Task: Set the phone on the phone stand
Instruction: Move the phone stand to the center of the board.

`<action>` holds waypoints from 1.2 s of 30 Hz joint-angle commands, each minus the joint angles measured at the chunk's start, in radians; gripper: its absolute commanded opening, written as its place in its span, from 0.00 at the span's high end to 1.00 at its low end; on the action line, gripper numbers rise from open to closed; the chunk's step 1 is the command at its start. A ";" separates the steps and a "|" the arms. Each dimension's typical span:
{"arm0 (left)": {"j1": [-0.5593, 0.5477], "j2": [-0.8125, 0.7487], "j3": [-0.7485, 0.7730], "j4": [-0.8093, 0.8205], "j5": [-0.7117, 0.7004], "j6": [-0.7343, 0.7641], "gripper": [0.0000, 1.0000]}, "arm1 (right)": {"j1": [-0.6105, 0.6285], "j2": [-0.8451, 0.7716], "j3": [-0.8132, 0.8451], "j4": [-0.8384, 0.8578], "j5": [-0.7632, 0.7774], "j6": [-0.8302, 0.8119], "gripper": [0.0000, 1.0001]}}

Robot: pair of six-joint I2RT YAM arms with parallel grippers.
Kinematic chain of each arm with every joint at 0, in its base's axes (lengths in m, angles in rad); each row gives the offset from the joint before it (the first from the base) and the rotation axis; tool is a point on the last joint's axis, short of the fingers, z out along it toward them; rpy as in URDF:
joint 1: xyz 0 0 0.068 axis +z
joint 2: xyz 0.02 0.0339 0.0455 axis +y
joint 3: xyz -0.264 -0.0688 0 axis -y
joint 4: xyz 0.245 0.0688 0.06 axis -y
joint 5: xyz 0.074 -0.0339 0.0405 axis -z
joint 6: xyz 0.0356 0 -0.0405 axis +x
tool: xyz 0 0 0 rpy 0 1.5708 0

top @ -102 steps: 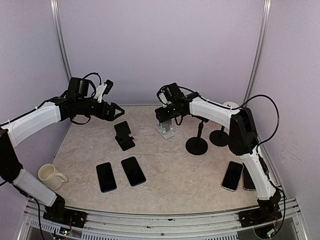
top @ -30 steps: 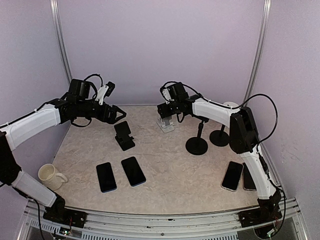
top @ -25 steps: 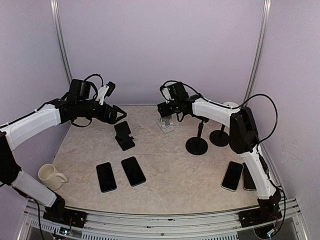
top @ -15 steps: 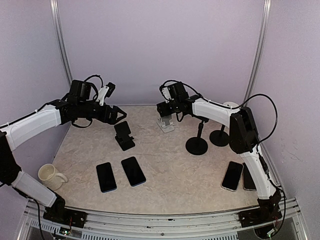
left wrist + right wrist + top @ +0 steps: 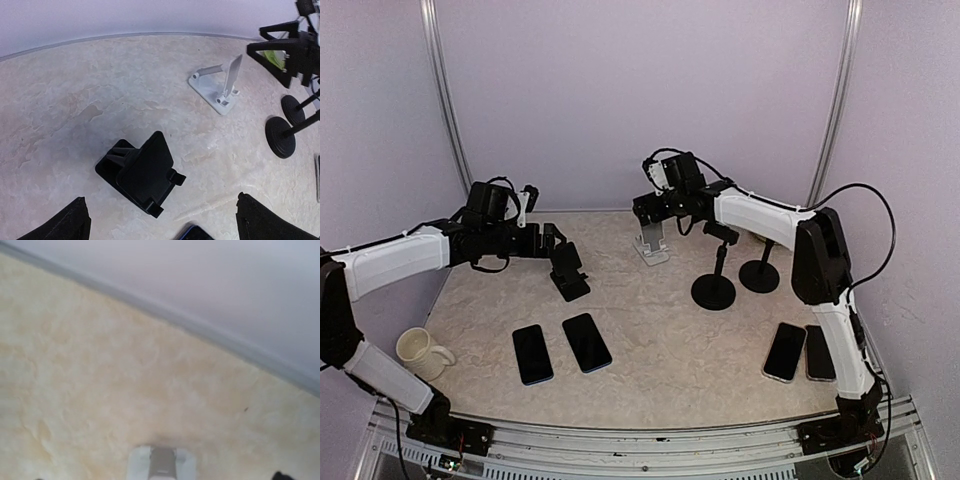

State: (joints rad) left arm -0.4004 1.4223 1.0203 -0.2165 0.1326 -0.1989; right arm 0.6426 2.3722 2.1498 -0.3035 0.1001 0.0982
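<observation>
A black phone stand sits left of centre, with nothing on it; the left wrist view shows it from above. My left gripper hovers just left of and above it, open, its fingertips wide apart on either side. Further back is a white phone stand, also bare. My right gripper hangs open just above it, holding nothing; in its own view only the stand's top shows below. Two dark phones lie flat at the front left.
Two more phones lie flat at the front right. Two black round-base pole stands are right of centre under the right arm. A cream mug is at the front left. Walls close in the back and sides.
My right gripper has let go of the white stand, lifted and opened wide. My left gripper has come down, closer to the black stand.
</observation>
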 commanded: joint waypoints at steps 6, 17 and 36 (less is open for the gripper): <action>-0.053 0.144 0.039 0.077 -0.200 -0.311 0.01 | 0.017 -0.185 -0.095 0.021 0.004 -0.016 0.00; -0.136 0.313 0.213 -0.056 -0.383 -0.462 0.01 | 0.019 -0.292 -0.233 0.066 0.005 -0.025 0.00; -0.172 0.488 0.363 -0.262 -0.622 -0.607 0.05 | 0.019 -0.331 -0.307 0.102 -0.012 -0.023 0.00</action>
State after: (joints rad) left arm -0.5686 1.9003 1.3567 -0.4477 -0.4332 -0.7887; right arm 0.6525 2.0811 1.8568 -0.2268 0.0975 0.0750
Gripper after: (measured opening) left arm 0.974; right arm 0.998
